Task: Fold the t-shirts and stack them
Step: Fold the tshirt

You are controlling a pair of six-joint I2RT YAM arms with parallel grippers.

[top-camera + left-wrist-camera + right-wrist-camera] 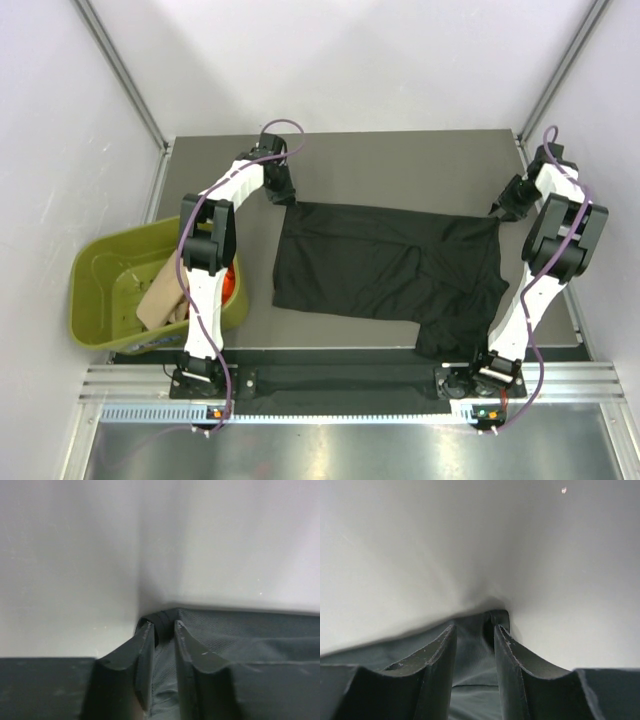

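Observation:
A plain black t-shirt (390, 265) lies spread flat on the dark table, with one sleeve pointing toward the near edge at the right. My left gripper (283, 195) sits at its far left corner. In the left wrist view the fingers (163, 624) are shut on the cloth (250, 635), and the hem is bunched at their tips. My right gripper (503, 207) is at the far right corner. Its fingers (474, 626) are part open at that corner of the black cloth (380, 650). A beige t-shirt (160, 295) and an orange-red one (231, 283) lie in the tub.
An olive-green plastic tub (100, 260) stands on the table at its left edge, beside the left arm. White walls close in the table at the back and both sides. The arm bases sit on a rail at the near edge.

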